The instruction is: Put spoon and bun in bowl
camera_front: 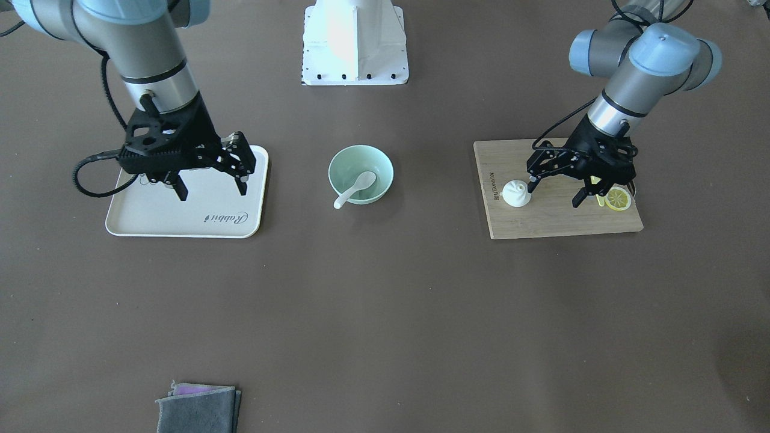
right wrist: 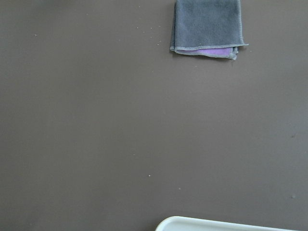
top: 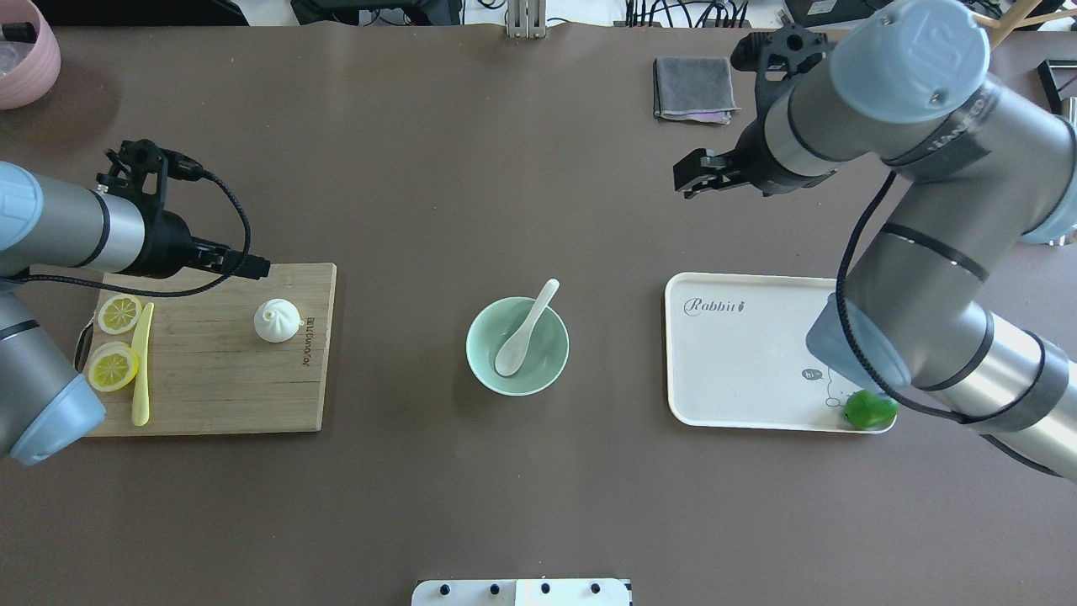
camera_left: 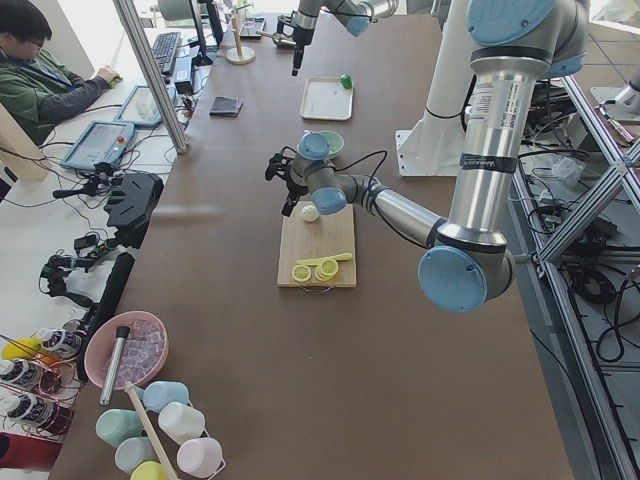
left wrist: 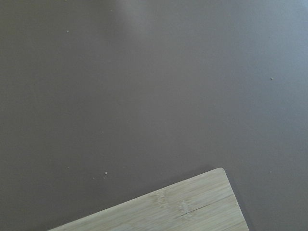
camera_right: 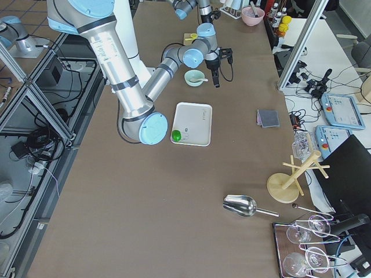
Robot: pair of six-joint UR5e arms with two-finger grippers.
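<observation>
While the spoon (top: 523,332) lies with its scoop inside the mint-green bowl (top: 481,370) at the middle of the desk (top: 538,168), its handle leaning out over the far rim, we see the bun (top: 278,321) sitting upright on the wooden board (top: 210,379) to the left, well apart from the bowl. Our left arm reaches in low over that board, forearm close to level and wrist tipped down. Its left pincer (camera_front: 554,191) is spread wide and grips nothing, one finger just beside the bun. Our right arm rises above the white tray (top: 740,370) on the right, and its right pincer (camera_front: 212,189) points down, fingers parted and empty.
</observation>
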